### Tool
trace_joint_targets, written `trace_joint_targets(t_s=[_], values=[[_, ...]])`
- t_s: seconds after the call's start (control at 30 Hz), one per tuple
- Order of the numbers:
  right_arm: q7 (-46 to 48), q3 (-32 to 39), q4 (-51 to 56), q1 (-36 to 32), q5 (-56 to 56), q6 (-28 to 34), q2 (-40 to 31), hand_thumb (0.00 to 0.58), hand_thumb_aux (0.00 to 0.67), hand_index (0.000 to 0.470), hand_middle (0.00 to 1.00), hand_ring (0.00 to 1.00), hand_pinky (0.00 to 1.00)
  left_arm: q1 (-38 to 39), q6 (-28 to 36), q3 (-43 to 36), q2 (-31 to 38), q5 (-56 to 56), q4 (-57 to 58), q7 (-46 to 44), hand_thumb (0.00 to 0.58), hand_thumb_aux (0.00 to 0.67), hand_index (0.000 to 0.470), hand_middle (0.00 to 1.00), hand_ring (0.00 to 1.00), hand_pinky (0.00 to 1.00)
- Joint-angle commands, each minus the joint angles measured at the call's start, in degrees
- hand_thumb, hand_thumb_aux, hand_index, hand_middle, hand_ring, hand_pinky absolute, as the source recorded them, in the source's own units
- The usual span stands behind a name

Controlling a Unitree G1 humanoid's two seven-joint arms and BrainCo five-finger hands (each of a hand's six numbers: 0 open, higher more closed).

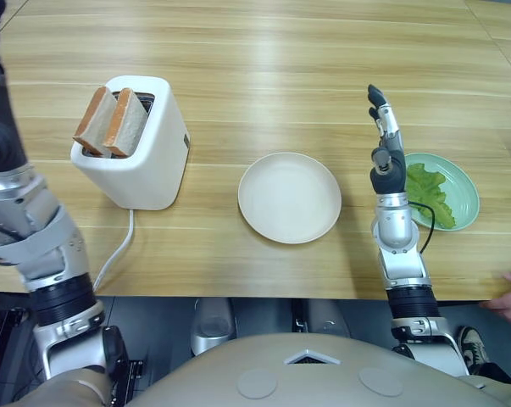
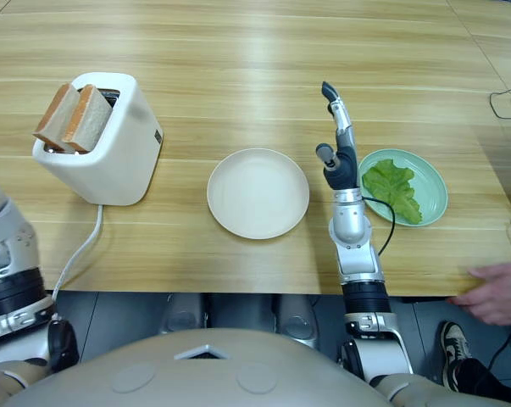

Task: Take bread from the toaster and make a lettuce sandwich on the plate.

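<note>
Nearest, the right forearm comes up over the table's (image 1: 263,59) near edge, and the right hand (image 1: 386,140) stands raised between the plate (image 1: 272,203) and the green dish (image 1: 469,182). Its fingers are stretched straight and held close together, pointing away across the table, with the thumb sticking up; it holds nothing. The hand covers the left rim of the green dish, and a thin black cable (image 1: 426,227) from the wrist loops over the dish's near rim.

At the left edge, the left arm (image 1: 35,229) rises beside the toaster (image 1: 149,157); how its hand is set cannot be told. A white power cord (image 1: 111,254) trails from the toaster's base off the near edge.

In the middle row, the cream plate sits bare at centre. To its right, a lettuce leaf (image 1: 429,191) lies in the green dish. To its left, well apart, the white toaster holds two bread slices (image 1: 111,120) standing high out of the slots, side by side.

Beyond them a dark cable (image 2: 505,102) lies at the far right edge.
</note>
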Motion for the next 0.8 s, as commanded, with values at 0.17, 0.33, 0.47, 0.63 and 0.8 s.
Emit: trace_joint_targets(t_s=[0.17, 0.33, 0.47, 0.63, 0.8], values=[[0.7, -1.8, -1.8, 0.2, 1.2, 1.8, -1.1, 0.0, 0.0, 0.0, 0.0, 0.0, 0.0, 0.7, -8.4, -1.3, 6.9, 28.3, 24.4, 14.1, 0.0, 0.0, 0.0, 0.0, 0.0, 0.0], [0.5, -1.8, -1.9, 0.3, 0.6, 1.6, -1.1, 0.0, 0.0, 0.0, 0.0, 0.0, 0.0, -1.2, -7.5, -7.8, 11.6, 41.0, 36.0, 26.7, 0.0, 0.0, 0.0, 0.0, 0.0, 0.0], [0.2, -1.5, -1.1, 0.0, 0.3, 1.3, -0.8, 0.0, 0.0, 0.0, 0.0, 0.0, 0.0, -3.2, -5.5, -11.5, 14.6, 42.8, 43.4, 31.8, 0.0, 0.0, 0.0, 0.0, 0.0, 0.0], [0.4, -1.5, -0.9, -0.2, 0.5, 1.3, -1.1, 0.0, 0.0, 0.0, 0.0, 0.0, 0.0, -4.0, -3.8, -16.0, 16.9, 42.8, 46.3, 33.8, 0.0, 0.0, 0.0, 0.0, 0.0, 0.0], [0.4, -1.6, -0.7, -0.2, 0.5, 1.2, -1.2, 0.0, 0.0, 0.0, 0.0, 0.0, 0.0, -5.4, -2.1, -18.2, 17.2, 40.6, 47.4, 33.8, 0.0, 0.0, 0.0, 0.0, 0.0, 0.0]])
